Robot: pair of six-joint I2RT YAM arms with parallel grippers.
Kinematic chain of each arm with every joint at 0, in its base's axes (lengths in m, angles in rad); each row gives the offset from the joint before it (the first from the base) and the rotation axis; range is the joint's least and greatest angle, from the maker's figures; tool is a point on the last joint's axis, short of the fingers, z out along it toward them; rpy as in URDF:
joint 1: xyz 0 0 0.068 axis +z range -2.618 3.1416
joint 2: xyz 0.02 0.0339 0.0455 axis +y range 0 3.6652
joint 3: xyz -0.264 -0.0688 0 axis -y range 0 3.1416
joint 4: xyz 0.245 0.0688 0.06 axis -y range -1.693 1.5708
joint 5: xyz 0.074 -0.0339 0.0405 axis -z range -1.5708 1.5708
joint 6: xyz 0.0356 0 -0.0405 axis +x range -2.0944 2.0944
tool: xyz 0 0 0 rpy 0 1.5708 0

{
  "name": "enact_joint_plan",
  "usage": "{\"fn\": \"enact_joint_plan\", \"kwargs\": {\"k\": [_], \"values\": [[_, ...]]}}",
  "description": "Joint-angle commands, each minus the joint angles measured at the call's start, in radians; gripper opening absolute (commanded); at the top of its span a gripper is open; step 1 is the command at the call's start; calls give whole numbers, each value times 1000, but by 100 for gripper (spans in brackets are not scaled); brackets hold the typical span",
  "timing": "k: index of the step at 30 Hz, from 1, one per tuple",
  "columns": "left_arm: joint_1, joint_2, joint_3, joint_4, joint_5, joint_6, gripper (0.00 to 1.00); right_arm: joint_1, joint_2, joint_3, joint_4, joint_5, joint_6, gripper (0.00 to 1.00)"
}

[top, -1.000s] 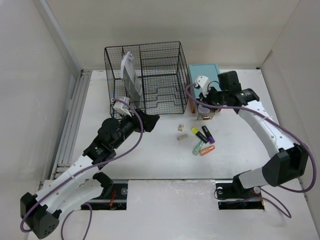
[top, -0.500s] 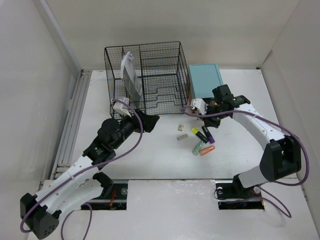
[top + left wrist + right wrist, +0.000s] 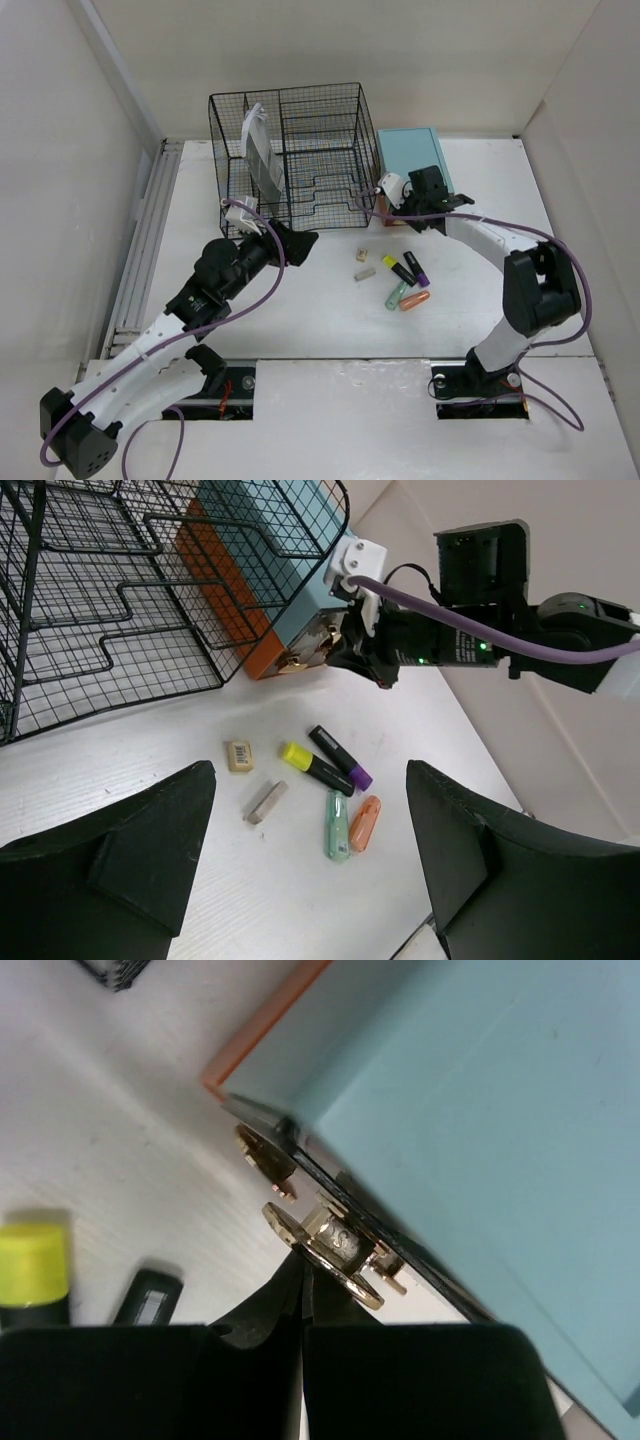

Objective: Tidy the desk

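- The right end effector (image 3: pixel 303 1290) has its jaws pressed fully together, tips against the rim of the brass knob (image 3: pixel 335 1245) on the teal drawer box (image 3: pixel 480 1110). Whether they pinch that thin rim cannot be told.
- If it pulls from this contact, the tips will likely slide off the knob, since very little metal sits between them.
- A sideways pull could drag the light box across the tabletop (image 3: pixel 300 330) instead of opening its drawer, or nudge it into the wire-mesh organizer (image 3: pixel 290 150) just to its left.
- A slip toward the near side could sweep into the highlighters (image 3: pixel 338 830) lying loose nearby.
- The right arm reaches far and left, its wrist bent down at the box's near face.
- The left arm stretches toward the organizer's near edge, and the left end effector (image 3: pixel 310 860) hangs wide open and empty above the white tabletop, which spans the whole scene.
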Motion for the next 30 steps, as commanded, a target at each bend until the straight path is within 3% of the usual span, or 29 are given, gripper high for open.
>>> {"fn": "enact_joint_plan", "kwargs": {"k": [1, 5, 9, 11, 13, 14, 16, 18, 20, 21, 22, 27, 30], "values": [[-6, -30, -26, 46, 19, -7, 74, 18, 29, 38, 137, 93, 56, 0], [-6, -30, -44, 55, 19, -17, 74, 27, 11, 14, 146, 110, 68, 0], [-6, -39, -53, 55, 30, -17, 74, 27, -127, -8, 61, -38, 57, 0], [-6, -39, -53, 66, 30, -26, 74, 27, -223, -35, 22, -88, 48, 19], [-6, -39, -64, 97, 41, -26, 74, 27, -375, -64, 7, -91, 83, 52], [-6, -39, -73, 97, 53, -26, 74, 27, -426, -80, 61, -67, 115, 100], [-6, -14, -73, 124, 62, -26, 74, 3, -547, -129, 118, -34, 207, 100], [-6, -4, -73, 135, 74, -35, 74, -37, -568, -138, 132, -51, 311, 99], [-6, -4, -73, 144, 85, -35, 74, -110, -545, -127, 100, -142, 414, 85], [-6, -4, -73, 144, 85, -35, 74, -149, -526, -127, 90, -186, 481, 70], [-6, -4, -73, 144, 85, -35, 74, -190, -506, -136, 89, -253, 572, 68], [-6, -13, -73, 144, 85, -35, 74, -415, -375, -173, 137, -501, 767, 68], [-6, -22, -73, 135, 76, -35, 74, -482, -281, -184, 181, -636, 864, 72]]}}
